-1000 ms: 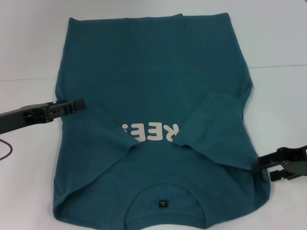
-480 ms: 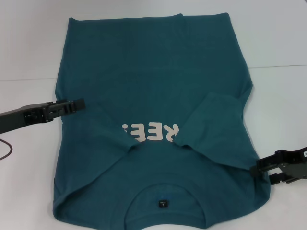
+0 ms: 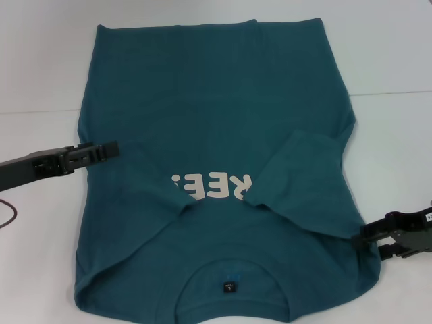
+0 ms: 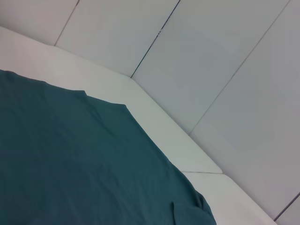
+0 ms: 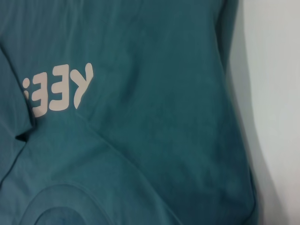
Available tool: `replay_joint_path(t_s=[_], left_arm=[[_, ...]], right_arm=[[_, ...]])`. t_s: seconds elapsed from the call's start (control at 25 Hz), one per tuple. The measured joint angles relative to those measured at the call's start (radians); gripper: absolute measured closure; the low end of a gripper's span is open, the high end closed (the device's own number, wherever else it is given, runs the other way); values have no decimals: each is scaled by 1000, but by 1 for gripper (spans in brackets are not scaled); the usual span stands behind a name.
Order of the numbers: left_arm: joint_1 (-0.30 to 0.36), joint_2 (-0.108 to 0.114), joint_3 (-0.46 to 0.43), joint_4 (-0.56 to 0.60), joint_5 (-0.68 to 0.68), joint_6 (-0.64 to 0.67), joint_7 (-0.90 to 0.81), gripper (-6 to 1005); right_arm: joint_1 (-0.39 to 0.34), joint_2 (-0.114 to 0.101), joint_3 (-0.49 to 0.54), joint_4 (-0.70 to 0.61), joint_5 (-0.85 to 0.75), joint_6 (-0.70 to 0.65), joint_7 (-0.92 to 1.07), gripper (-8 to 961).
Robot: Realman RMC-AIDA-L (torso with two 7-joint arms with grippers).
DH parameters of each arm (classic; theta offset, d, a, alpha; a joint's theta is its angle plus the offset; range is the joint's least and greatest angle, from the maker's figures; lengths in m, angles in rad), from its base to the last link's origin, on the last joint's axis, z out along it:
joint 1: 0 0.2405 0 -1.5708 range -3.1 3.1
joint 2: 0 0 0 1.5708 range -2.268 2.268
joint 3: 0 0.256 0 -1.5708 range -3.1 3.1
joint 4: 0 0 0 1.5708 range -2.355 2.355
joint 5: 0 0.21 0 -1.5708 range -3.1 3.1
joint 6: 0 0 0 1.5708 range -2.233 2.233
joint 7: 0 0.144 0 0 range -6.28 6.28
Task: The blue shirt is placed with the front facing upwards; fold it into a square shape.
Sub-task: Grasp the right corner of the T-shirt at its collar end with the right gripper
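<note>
Left tool, seemingly narrow, reaches over the blue shirt's left edge; right tool, apparently narrow, meets its right edge, likely for folding. Wrist views show shirt flat on the bench.

We see a white bench with a thin line running across it. Behind the bench stands a pale grey wall made of big flat panels with thin dark lines between them. The light is soft and even.
</note>
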Motion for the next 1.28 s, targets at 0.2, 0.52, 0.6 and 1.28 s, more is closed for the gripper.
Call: replay_joint_path(t_s=[0.2, 0.52, 0.6, 1.28], left_arm=[[3, 0, -8, 1, 0, 0, 0, 171], [6, 1, -14, 0, 0, 0, 0, 171], [6, 1, -14, 0, 0, 0, 0, 171], [8, 0, -14, 0, 0, 0, -5, 171]], right_arm=[[-1, 6, -10, 0, -1, -1, 5, 294], [-6, 8, -18, -9, -1, 3, 9, 601], [-7, 6, -18, -10, -1, 4, 9, 644], [-57, -5, -16, -15, -1, -9, 0, 902]])
